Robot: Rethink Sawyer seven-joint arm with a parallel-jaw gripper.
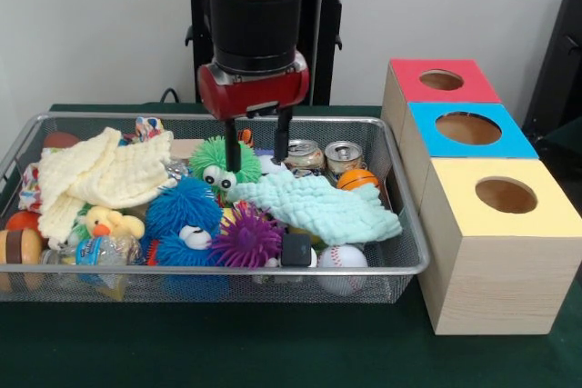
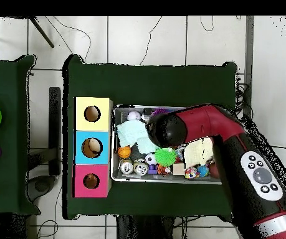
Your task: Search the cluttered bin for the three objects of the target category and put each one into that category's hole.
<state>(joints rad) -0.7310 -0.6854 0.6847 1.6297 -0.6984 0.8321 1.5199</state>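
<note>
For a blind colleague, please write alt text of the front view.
A red and black robot arm lowers its open gripper into a wire-mesh bin crowded with toys, its fingers beside a green fuzzy ball. Three wooden boxes with red, blue and yellow holed tops stand beside it.

Even, soft indoor light, no harsh glare.

Bright and diffuse across the front view, coming mostly from above; only faint shadow under the bin [image 1: 391, 265] on the dark green table [image 1: 273, 352] and a soft one beside the yellow-faced box [image 1: 500, 252]. Small highlights glinting off the can tops [image 1: 324, 154] and the bin's metal rim. Slightly soft focus throughout, fine mesh smearing into grey. Flatter light in the overhead view, pale floor [image 2: 139, 37] nearly washed out, mild sheen along the red arm [image 2: 214, 121]; small items in the bin blurring together, hard to separate.
</note>
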